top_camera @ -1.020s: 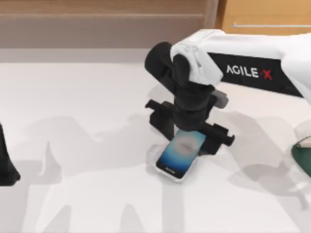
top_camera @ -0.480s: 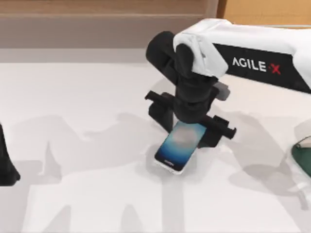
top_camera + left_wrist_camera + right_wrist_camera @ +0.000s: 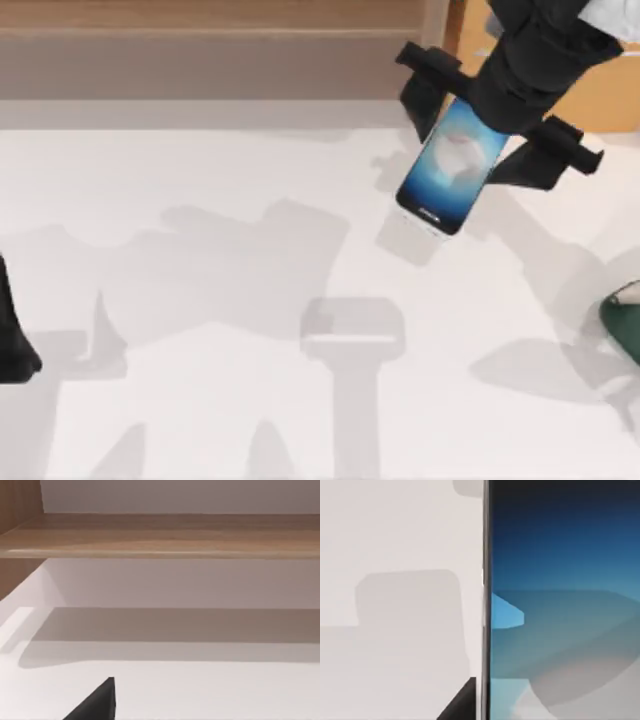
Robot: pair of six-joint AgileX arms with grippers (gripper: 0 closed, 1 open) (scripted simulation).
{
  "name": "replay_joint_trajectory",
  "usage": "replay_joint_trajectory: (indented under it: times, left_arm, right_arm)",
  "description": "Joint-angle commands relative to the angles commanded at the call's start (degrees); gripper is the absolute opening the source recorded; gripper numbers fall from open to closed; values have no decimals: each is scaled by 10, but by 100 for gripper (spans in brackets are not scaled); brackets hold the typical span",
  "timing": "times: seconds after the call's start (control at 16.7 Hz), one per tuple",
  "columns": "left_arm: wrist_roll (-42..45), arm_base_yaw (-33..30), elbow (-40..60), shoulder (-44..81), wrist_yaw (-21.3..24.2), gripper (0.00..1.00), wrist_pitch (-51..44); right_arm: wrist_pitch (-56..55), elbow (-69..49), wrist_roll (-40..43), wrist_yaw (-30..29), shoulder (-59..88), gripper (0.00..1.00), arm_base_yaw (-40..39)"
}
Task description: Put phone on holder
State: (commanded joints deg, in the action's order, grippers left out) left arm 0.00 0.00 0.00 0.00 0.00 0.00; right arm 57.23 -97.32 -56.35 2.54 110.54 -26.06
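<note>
Holding the phone (image 3: 450, 165) up in the air, the right gripper (image 3: 500, 120) sits near the far right part of the white table (image 3: 200, 300). Its fingers are squeezed on the phone's top end. The blue screen faces up, and the phone's shadow lies on the table below it. The left arm (image 3: 12, 330) rests at the left edge; I cannot tell how its gripper is. A dark green thing (image 3: 625, 320) peeks in at the right edge.
</note>
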Motion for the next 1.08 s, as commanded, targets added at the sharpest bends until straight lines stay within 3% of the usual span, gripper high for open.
replay_joint_trajectory:
  times: [0.54,1.08]
  left_arm:
    - [0,0,0,0,0,100,0]
    - [0,0,0,0,0,100,0]
  right_arm:
    - [-43,158,320,114,-281,0,243]
    - [-86,370,713,307,-489,0,484]
